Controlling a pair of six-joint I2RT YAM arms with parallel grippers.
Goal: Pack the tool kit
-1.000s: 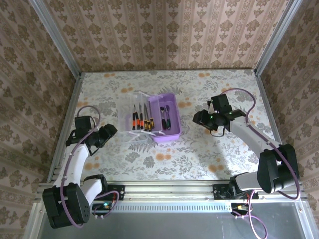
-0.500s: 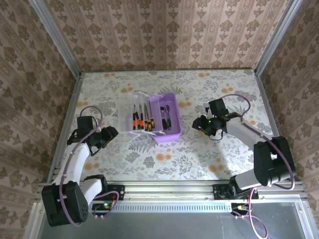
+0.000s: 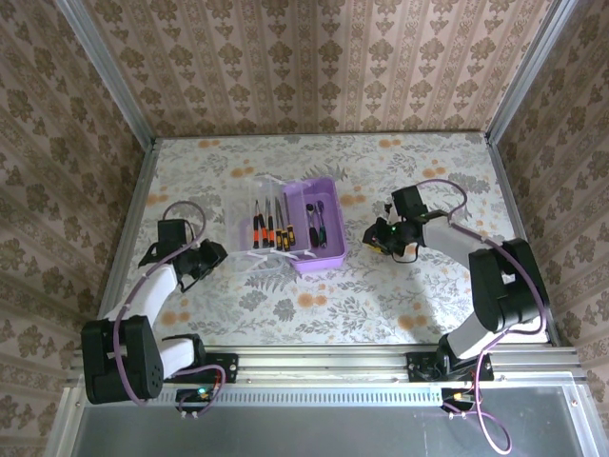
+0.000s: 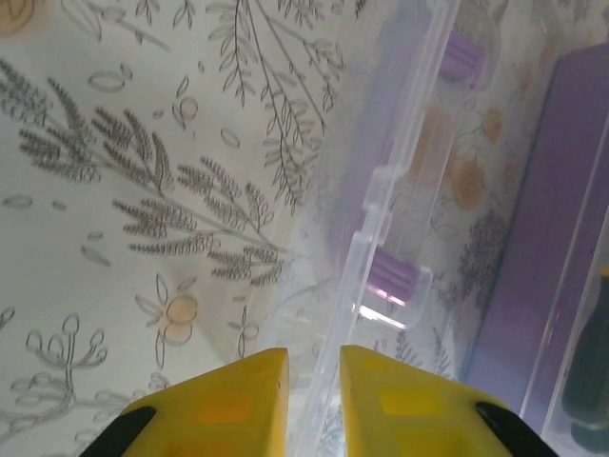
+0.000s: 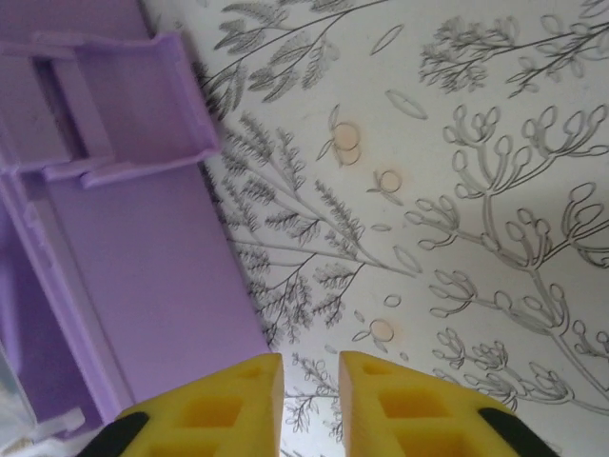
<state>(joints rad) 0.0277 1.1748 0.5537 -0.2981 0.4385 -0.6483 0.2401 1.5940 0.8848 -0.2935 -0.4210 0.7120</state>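
**Ana:** Looking from the top camera, where does the tool kit (image 3: 324,255) stand?

**Ben:** It stands open in the middle of the table (image 3: 400,305). Its purple tray (image 3: 333,249) is on the right and the clear lid (image 3: 244,221) lies flat on the left, touching it. Screwdrivers (image 3: 269,228) with orange and black handles lie in a row, and two darker tools (image 3: 316,221) lie in the tray.

**Ana:** And the arms?

**Ben:** The left gripper (image 3: 215,254) is just beside the near left corner of the lid, and the right gripper (image 3: 370,236) is near the right wall of the tray. Neither touches the kit.

**Ana:** What does the left wrist camera give?

**Ben:** The yellow fingers (image 4: 228,400) are almost together, with a thin slit between them. The rim of the clear lid (image 4: 381,219), with a purple clip (image 4: 392,276), runs toward this slit, but I see nothing pinched.

**Ana:** And the right wrist camera?

**Ben:** The same: the fingers (image 5: 400,405) are nearly closed and hold nothing. They hang over the table just beside the purple tray (image 5: 162,267), whose flap (image 5: 133,114) is on the upper left.
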